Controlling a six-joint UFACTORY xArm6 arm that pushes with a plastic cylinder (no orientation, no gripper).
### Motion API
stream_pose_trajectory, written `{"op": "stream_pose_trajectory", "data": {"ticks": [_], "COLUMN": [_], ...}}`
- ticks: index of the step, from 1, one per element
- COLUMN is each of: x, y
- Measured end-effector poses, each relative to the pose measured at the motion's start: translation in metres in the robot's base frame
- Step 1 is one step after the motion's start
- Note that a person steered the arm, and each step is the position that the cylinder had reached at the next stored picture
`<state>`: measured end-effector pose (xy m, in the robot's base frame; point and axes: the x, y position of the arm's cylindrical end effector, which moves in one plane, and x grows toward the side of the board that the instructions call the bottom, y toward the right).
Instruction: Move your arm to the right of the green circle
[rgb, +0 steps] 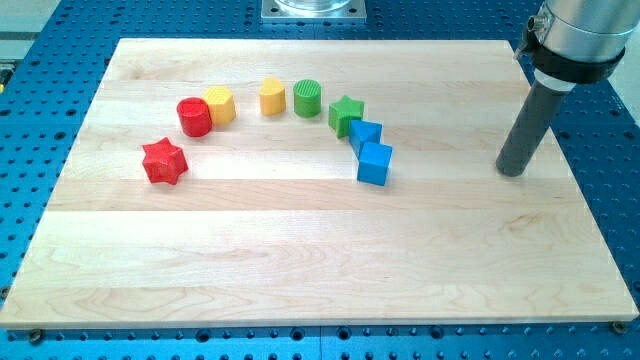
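Observation:
The green circle (308, 98) is a short green cylinder in the upper middle of the wooden board (320, 270). My tip (513, 172) rests on the board far to the view's right of it, lower in the view, and touches no block. A green star (346, 113) lies just right of the green circle and a yellow block (272, 97) just left of it.
Two blue blocks (365, 134) (375, 163) sit below-right of the green star. A yellow hexagon (220, 104), a red cylinder (194, 117) and a red star (164, 162) lie to the left. The board's right edge runs just right of my tip.

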<state>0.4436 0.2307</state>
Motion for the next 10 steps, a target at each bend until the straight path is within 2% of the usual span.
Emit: {"op": "stream_pose_trajectory", "data": {"ticks": [3,4,5,8,9,10], "x": [-0.001,-0.001,-0.003,-0.007,-0.043,-0.119], "y": [0.000,-0.022,-0.074,-0.077,-0.064,-0.087]}}
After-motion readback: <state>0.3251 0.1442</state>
